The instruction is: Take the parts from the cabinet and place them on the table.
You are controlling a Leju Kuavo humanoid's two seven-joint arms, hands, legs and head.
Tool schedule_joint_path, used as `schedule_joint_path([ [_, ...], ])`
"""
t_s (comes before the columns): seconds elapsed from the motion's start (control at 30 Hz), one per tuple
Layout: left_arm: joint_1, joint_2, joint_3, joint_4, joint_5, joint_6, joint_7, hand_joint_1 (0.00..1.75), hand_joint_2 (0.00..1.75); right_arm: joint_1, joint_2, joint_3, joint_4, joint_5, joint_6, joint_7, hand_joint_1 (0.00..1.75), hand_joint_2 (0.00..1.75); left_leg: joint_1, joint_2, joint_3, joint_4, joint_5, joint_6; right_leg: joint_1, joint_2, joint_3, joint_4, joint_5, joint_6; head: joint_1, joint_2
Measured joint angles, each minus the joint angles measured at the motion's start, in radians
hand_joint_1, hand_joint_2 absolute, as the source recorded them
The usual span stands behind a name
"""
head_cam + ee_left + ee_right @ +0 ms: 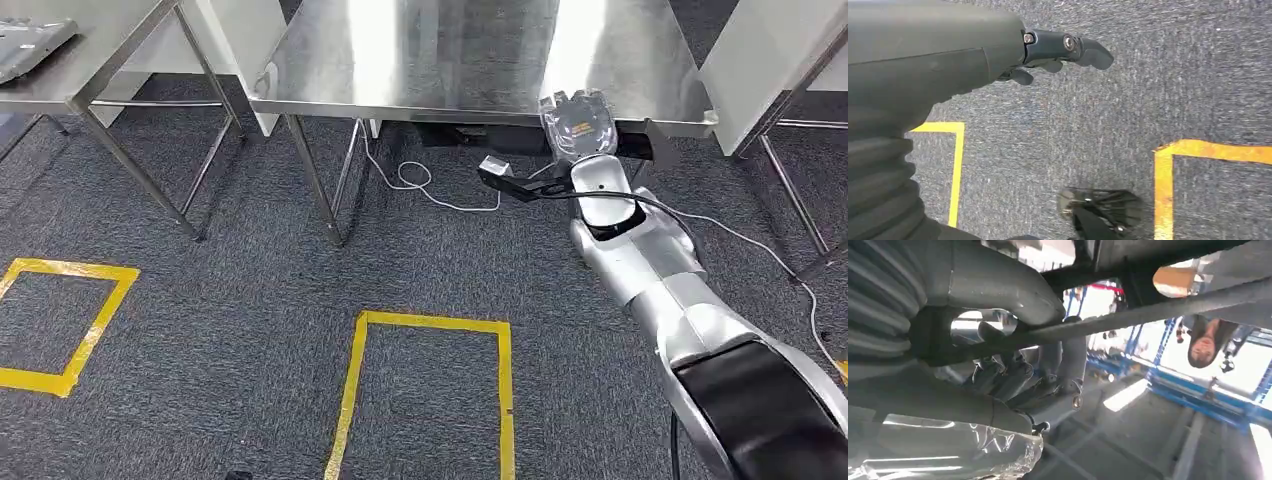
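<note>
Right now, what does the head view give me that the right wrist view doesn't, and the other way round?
Head view alone: the steel table top with a long black part at its near edge, the silver right arm reaching to it, a second table to the left with another part on it, and yellow floor tape.

Right wrist view alone: the right hand up close, fingers curled around the black part, and a person in the background.

Both: the black part.

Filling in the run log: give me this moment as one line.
right hand: holds long black part at steel table front edge | left hand: empty, over grey carpet | part not yet released
</note>
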Motion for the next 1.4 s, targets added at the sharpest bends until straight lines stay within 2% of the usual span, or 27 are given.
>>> schedule_joint_path([
  [0.03,0.001,0.002,0.003,0.000,0.001,0.000,0.000,0.00,1.75,-0.011,0.003,0.009,-0.001,0.000,0.002,-0.002,1.75,1.75,-0.009,0.000,0.022,-0.088,0.065,0.021,0.007,0.001,0.010,-0.001,-0.007,-0.001,-0.001,0.000],
  [0.07,0.003,0.007,0.006,0.000,0.002,0.000,-0.001,0.00,1.75,-0.022,0.007,0.016,-0.001,0.000,0.005,-0.008,1.75,1.75,-0.026,-0.001,0.042,-0.174,0.144,0.054,0.004,0.003,0.020,-0.005,-0.015,-0.002,0.000,0.000],
  [0.1,0.006,0.019,0.010,0.001,0.003,-0.001,-0.002,0.00,1.75,-0.032,0.006,0.022,0.000,0.000,0.007,-0.012,1.75,1.75,-0.033,0.001,0.052,-0.187,0.163,0.078,0.008,0.003,0.030,-0.012,-0.020,0.002,0.010,0.000],
  [0.13,0.007,0.016,0.010,0.001,0.005,-0.004,-0.005,0.00,1.75,-0.045,0.007,0.030,0.000,0.000,0.011,-0.018,1.75,1.75,-0.040,-0.004,0.064,-0.202,0.154,0.071,-0.001,0.003,0.040,-0.031,-0.019,0.005,0.014,0.000],
  [0.23,0.010,0.021,0.017,0.001,0.009,-0.004,-0.011,0.00,1.75,-0.086,0.018,0.038,-0.007,0.000,0.026,-0.029,1.75,1.75,-0.050,0.005,0.109,-0.249,0.145,0.090,0.013,-0.002,0.070,-0.041,-0.010,0.018,0.005,0.000],
  [0.27,0.012,0.023,0.019,0.002,0.009,-0.004,-0.012,0.00,1.75,-0.093,0.022,0.040,-0.007,0.000,0.031,-0.034,1.75,1.75,-0.037,0.005,0.139,-0.274,0.149,0.093,0.014,-0.003,0.051,-0.019,-0.021,0.013,0.005,0.000],
  [0.33,0.012,0.021,0.019,0.002,0.008,-0.007,-0.012,0.00,1.75,-0.098,0.023,0.051,-0.005,0.000,0.041,-0.038,1.75,1.75,-0.036,-0.003,0.167,-0.291,0.143,0.094,0.016,-0.003,-0.009,0.122,-0.049,-0.001,0.007,0.000],
  [0.4,0.012,0.015,0.022,0.002,0.008,-0.008,-0.012,0.00,1.75,-0.097,0.021,0.065,-0.001,0.000,0.053,-0.042,1.75,1.75,-0.032,-0.010,0.180,-0.291,0.127,0.084,0.014,-0.003,-0.092,0.250,-0.118,-0.014,0.009,0.000],
  [0.43,0.013,0.013,0.023,0.002,0.008,-0.008,-0.012,0.00,1.75,-0.097,0.022,0.071,0.000,0.000,0.060,-0.042,1.75,1.75,-0.030,-0.014,0.186,-0.291,0.121,0.079,0.010,-0.003,-0.119,0.270,-0.130,-0.006,0.007,0.000],
  [0.47,0.018,0.011,0.024,0.003,0.009,-0.008,-0.011,0.00,1.75,-0.098,0.024,0.075,0.000,0.000,0.063,-0.042,1.75,1.75,-0.026,-0.019,0.193,-0.291,0.114,0.072,0.004,-0.003,-0.128,0.248,-0.114,0.012,0.007,0.000],
  [0.57,0.027,0.010,0.031,0.003,0.011,-0.008,-0.011,0.00,1.75,-0.106,0.026,0.087,0.000,0.000,0.077,-0.041,1.75,1.75,-0.008,-0.025,0.208,-0.286,0.092,0.044,-0.019,-0.006,-0.085,0.023,0.041,0.085,0.008,0.000],
  [0.6,0.029,0.014,0.037,0.003,0.013,-0.008,-0.011,0.00,1.75,-0.108,0.025,0.093,0.002,0.000,0.081,-0.040,1.75,1.75,-0.009,-0.025,0.207,-0.271,0.080,0.032,-0.032,-0.023,-0.082,-0.036,0.101,0.112,0.010,0.000],
  [0.63,0.031,0.015,0.040,0.004,0.017,-0.008,-0.012,0.00,1.75,-0.113,0.030,0.104,0.005,0.000,0.084,-0.040,1.75,1.75,-0.010,-0.028,0.202,-0.251,0.069,0.024,-0.012,-0.015,-0.079,-0.041,0.060,0.068,0.010,0.000],
  [0.67,0.032,0.016,0.043,0.004,0.021,-0.008,-0.013,0.00,1.75,-0.114,0.035,0.107,0.005,0.000,0.091,-0.040,1.75,1.75,-0.011,-0.028,0.193,-0.239,0.053,0.021,-0.020,-0.012,-0.064,-0.021,0.070,0.043,0.006,0.000],
  [0.8,0.032,0.017,0.057,0.003,0.033,-0.008,-0.021,0.00,1.75,-0.146,0.052,0.112,0.005,0.000,0.097,-0.040,1.75,1.75,0.004,-0.009,0.193,-0.171,-0.002,-0.012,-0.017,-0.001,-0.042,0.003,0.037,0.015,0.005,0.000],
  [0.87,0.028,0.018,0.066,0.003,0.040,-0.009,-0.023,0.00,1.75,-0.157,0.056,0.114,0.007,0.000,0.100,-0.039,1.75,1.75,0.008,0.005,0.118,-0.025,-0.058,-0.029,-0.016,0.003,-0.026,0.000,0.025,0.017,0.001,0.000],
  [0.9,0.028,0.018,0.068,0.003,0.041,-0.010,-0.024,0.00,1.75,-0.159,0.058,0.115,0.014,0.000,0.100,-0.034,1.75,1.75,0.008,0.009,0.065,0.060,-0.085,-0.030,-0.014,0.004,-0.017,0.000,0.017,0.018,0.000,0.000],
  [0.97,0.032,0.018,0.076,0.003,0.042,-0.011,-0.026,0.00,1.75,-0.162,0.061,0.118,0.027,0.000,0.098,-0.028,1.75,1.75,0.002,0.009,-0.002,0.112,-0.074,-0.012,-0.003,0.007,0.000,-0.002,0.005,0.016,0.000,0.000],
  [1.03,0.035,0.017,0.083,0.004,0.043,-0.011,-0.026,0.00,1.75,-0.169,0.069,0.122,0.045,0.000,0.096,-0.013,1.75,1.75,-0.017,0.008,0.003,0.009,0.019,0.033,0.015,0.012,0.021,-0.011,-0.006,0.011,-0.001,0.000],
  [1.07,0.036,0.018,0.087,0.004,0.043,-0.010,-0.026,0.00,1.75,-0.176,0.073,0.123,0.057,0.000,0.096,-0.003,1.75,1.75,-0.040,0.003,0.021,-0.081,0.091,0.076,0.031,0.013,0.035,-0.023,-0.009,0.007,-0.002,0.000],
  [1.1,0.039,0.024,0.093,0.004,0.043,-0.010,-0.027,0.00,1.75,-0.180,0.074,0.123,0.068,0.000,0.095,0.005,1.75,1.75,-0.071,-0.012,0.037,-0.165,0.168,0.135,0.028,0.017,0.050,-0.036,-0.011,0.004,-0.002,0.000],
  [1.13,0.045,0.044,0.097,0.003,0.043,-0.010,-0.029,0.00,1.75,-0.186,0.069,0.125,0.089,0.000,0.093,0.013,1.75,1.75,-0.059,-0.036,0.054,-0.190,0.188,0.168,0.039,0.010,0.063,-0.044,-0.018,0.011,0.030,0.000],
  [1.17,0.045,0.033,0.098,0.005,0.043,-0.009,-0.033,0.00,1.75,-0.189,0.072,0.128,0.100,0.000,0.093,0.017,1.75,1.75,-0.067,-0.037,0.090,-0.215,0.169,0.145,0.014,0.015,0.076,-0.064,-0.016,0.021,0.031,0.000],
  [1.27,0.044,0.040,0.103,0.002,0.038,-0.010,-0.040,0.00,1.75,-0.225,0.070,0.129,0.114,-0.001,0.094,0.033,1.75,1.75,-0.082,-0.025,0.156,-0.304,0.167,0.172,0.021,0.008,0.104,-0.074,0.004,0.047,0.020,0.000],
  [1.3,0.043,0.040,0.105,0.002,0.034,-0.013,-0.043,0.00,1.75,-0.238,0.072,0.128,0.118,-0.001,0.094,0.036,1.75,1.75,-0.070,-0.020,0.186,-0.333,0.178,0.168,0.020,0.007,0.083,-0.051,-0.014,0.035,0.015,0.000],
  [1.33,0.042,0.039,0.106,0.002,0.032,-0.016,-0.044,0.00,1.75,-0.252,0.064,0.128,0.127,-0.002,0.094,0.040,1.75,1.75,-0.069,-0.021,0.193,-0.346,0.177,0.170,0.025,0.005,0.061,0.001,-0.023,0.034,0.017,0.000],
  [1.4,0.036,0.033,0.106,0.002,0.029,-0.019,-0.044,0.00,1.75,-0.251,0.053,0.129,0.150,0.000,0.093,0.041,1.75,1.75,-0.057,-0.017,0.217,-0.358,0.168,0.162,0.021,0.004,-0.024,0.163,-0.077,0.029,0.014,0.000],
])
